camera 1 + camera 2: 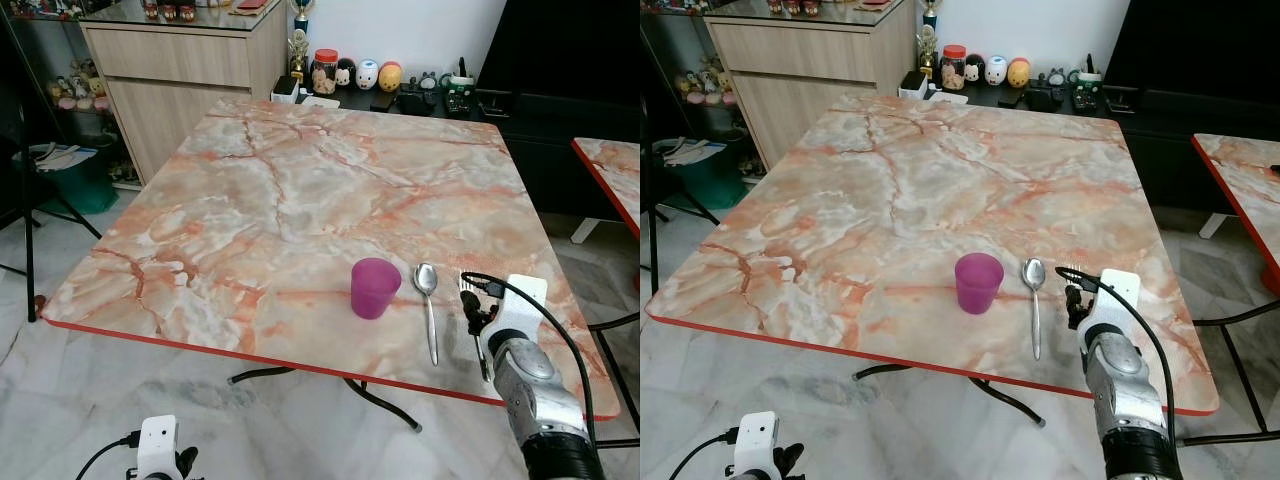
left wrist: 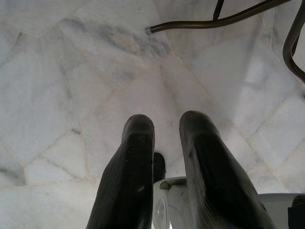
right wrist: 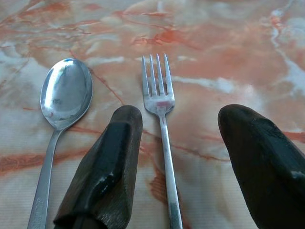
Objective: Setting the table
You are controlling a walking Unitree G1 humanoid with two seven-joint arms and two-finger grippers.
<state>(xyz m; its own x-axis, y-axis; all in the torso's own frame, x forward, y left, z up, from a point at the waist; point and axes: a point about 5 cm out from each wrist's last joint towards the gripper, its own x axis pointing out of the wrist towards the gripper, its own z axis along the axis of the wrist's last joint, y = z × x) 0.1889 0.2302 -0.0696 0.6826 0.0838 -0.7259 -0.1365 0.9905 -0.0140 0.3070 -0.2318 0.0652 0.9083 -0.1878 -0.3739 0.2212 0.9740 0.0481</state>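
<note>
On the marble table (image 1: pixel 280 200), near its front right edge, stand a purple cup (image 1: pixel 374 287), a steel spoon (image 1: pixel 428 300) to its right, and a fork (image 3: pixel 162 102) further right. Spoon and fork lie parallel with their handles toward me. My right gripper (image 3: pixel 181 114) is open just above the table. One of its fingers is on each side of the fork's neck, and neither touches it. In the eye views the right gripper (image 1: pixel 515 330) hides part of the fork. My left gripper (image 2: pixel 167 124) hangs low over the floor with a narrow gap between its fingers and holds nothing.
A wooden cabinet (image 1: pixel 190 60) and a low black console with jars (image 1: pixel 400 95) stand behind the table. A second marble table (image 1: pixel 610 165) is at the right, with a black chair frame (image 1: pixel 612 325) below it. A green bin (image 1: pixel 75 180) and a black stand (image 1: pixel 28 230) are at the left.
</note>
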